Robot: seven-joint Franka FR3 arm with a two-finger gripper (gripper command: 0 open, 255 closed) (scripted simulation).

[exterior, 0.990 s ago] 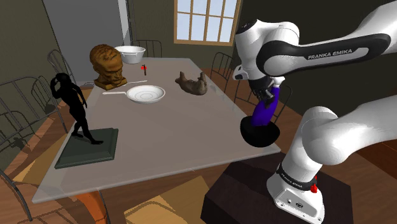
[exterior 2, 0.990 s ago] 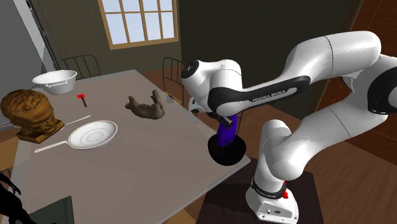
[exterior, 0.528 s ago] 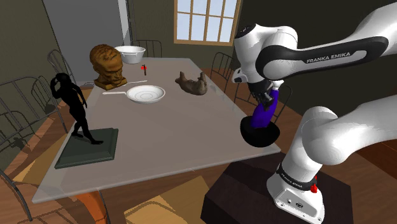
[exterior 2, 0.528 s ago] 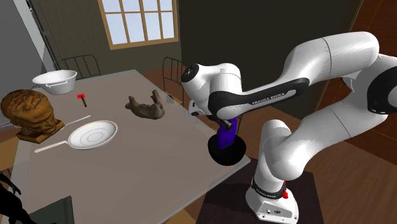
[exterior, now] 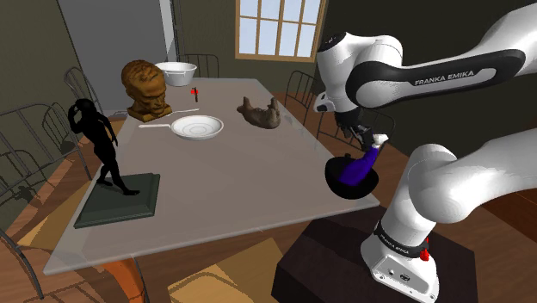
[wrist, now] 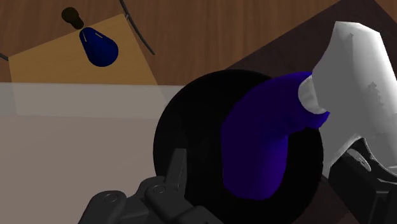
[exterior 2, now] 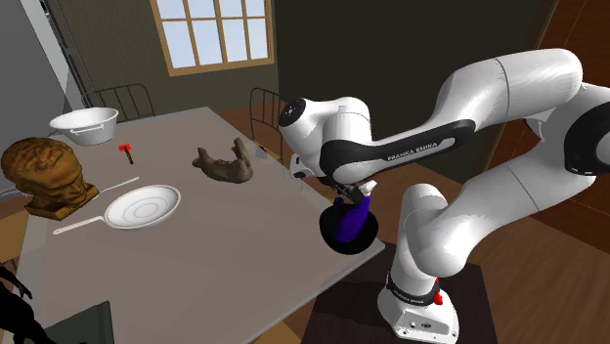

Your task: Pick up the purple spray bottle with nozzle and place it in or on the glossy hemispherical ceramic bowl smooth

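1. Spray bottle point(wrist: 267, 146), purple with a white nozzle head point(wrist: 347, 83), lies straight below the gripper point(wrist: 264, 167), on the line the hand looks along and between its two black fingers point(wrist: 176, 167).
2. Those fingers stand well apart and neither visibly presses the purple body, so I judge the hand open and holding nothing. The white head sits close to one finger; I cannot tell whether they touch.
3. Its long axis is tilted, not upright. The base is down inside the black bowl point(wrist: 172, 127), and the neck slants up toward the shoulder view's right, so the nozzle head reaches out past the rim.
4. That bowl rests on the grey table point(exterior: 215, 181), at the corner nearest the stand point(exterior: 327, 258).
5. By my reading the bottle is already placed. A clean lift away depends on that head beside the finger, since snagging it could tip the bottle out or pull the bowl off the corner.
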